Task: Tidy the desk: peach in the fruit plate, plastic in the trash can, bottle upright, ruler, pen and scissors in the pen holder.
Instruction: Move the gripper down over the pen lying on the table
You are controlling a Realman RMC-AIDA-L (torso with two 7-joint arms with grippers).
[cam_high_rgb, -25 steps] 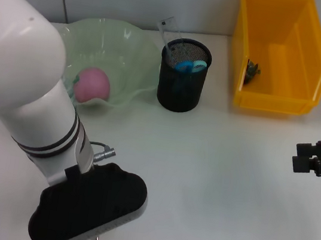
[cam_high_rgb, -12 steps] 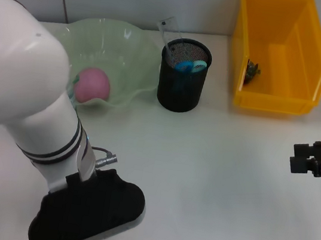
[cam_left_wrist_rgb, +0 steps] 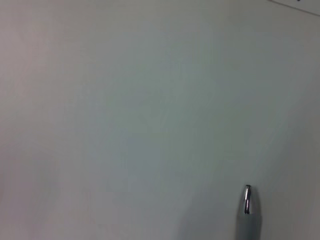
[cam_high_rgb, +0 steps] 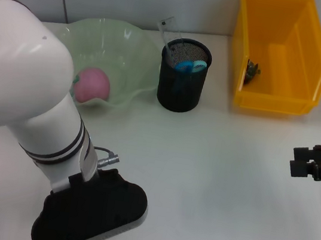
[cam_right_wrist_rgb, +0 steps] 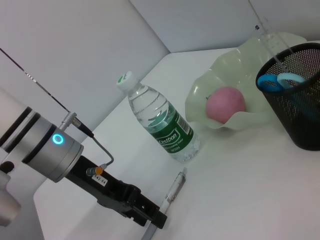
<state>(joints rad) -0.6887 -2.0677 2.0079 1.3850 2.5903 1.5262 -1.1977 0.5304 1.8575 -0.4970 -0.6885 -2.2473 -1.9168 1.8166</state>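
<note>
Jaws of the left gripper point(cam_right_wrist_rgb: 145, 212) look part open around the pen point(cam_right_wrist_rgb: 167, 197), though only the right wrist view shows it, so not 100% sure. It's low over the desk point(cam_high_rgb: 211, 182) near the front-left corner. Right gripper point(cam_high_rgb: 311, 165) hangs by the right edge; can't tell its jaws. Bottle point(cam_right_wrist_rgb: 160, 122) stands upright just beside the pen. Peach point(cam_high_rgb: 93, 83) sits in the plate point(cam_high_rgb: 129, 49) at the back-left. Scissors point(cam_high_rgb: 188, 65) and ruler point(cam_high_rgb: 168, 34) are in the holder point(cam_high_rgb: 181, 84). Plastic point(cam_high_rgb: 252, 71) lies in the bin point(cam_high_rgb: 278, 59), back-right.
</note>
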